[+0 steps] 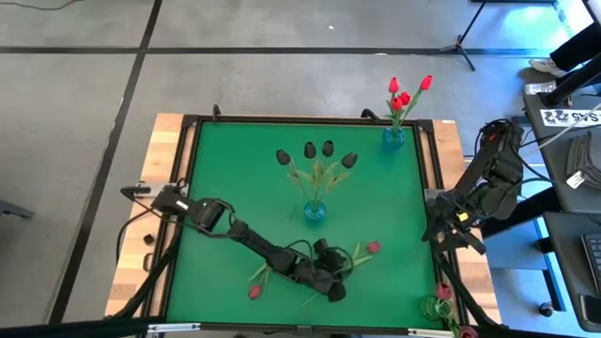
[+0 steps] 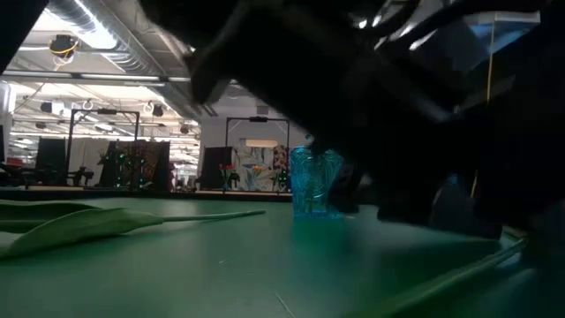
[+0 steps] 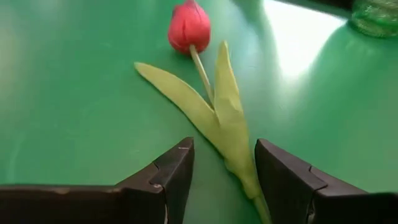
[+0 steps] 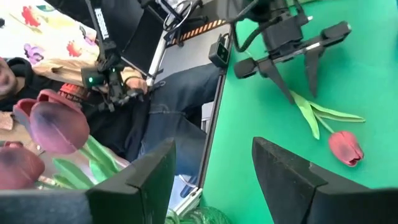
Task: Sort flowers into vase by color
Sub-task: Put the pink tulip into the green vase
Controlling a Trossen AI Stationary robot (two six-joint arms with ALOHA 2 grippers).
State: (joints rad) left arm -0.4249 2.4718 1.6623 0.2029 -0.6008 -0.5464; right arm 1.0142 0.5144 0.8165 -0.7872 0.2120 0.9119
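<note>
A loose red tulip (image 3: pixel 189 28) lies on the green table (image 1: pixel 235 178), head (image 1: pixel 373 248) toward the right, stem and leaves (image 3: pixel 230 124) toward my left gripper (image 3: pixel 221 180). That gripper (image 1: pixel 333 282) is open and low, one finger on either side of the lower stem, touching nothing that I can see. My right gripper (image 4: pixel 214 180) is open at the table's right edge (image 1: pixel 449 230), with nothing between its fingers. One more loose flower lies near the front left. A blue vase (image 1: pixel 394 134) holds red tulips, and another blue vase (image 1: pixel 315 211) holds dark ones.
A clear vase (image 1: pixel 437 305) with pink tulips (image 4: pixel 56 124) stands at the near right corner. A person (image 4: pixel 168 118) sits just beyond the table's edge. In the low view a long leaf (image 2: pixel 88 221) lies flat and the middle vase (image 2: pixel 313 181) stands behind it.
</note>
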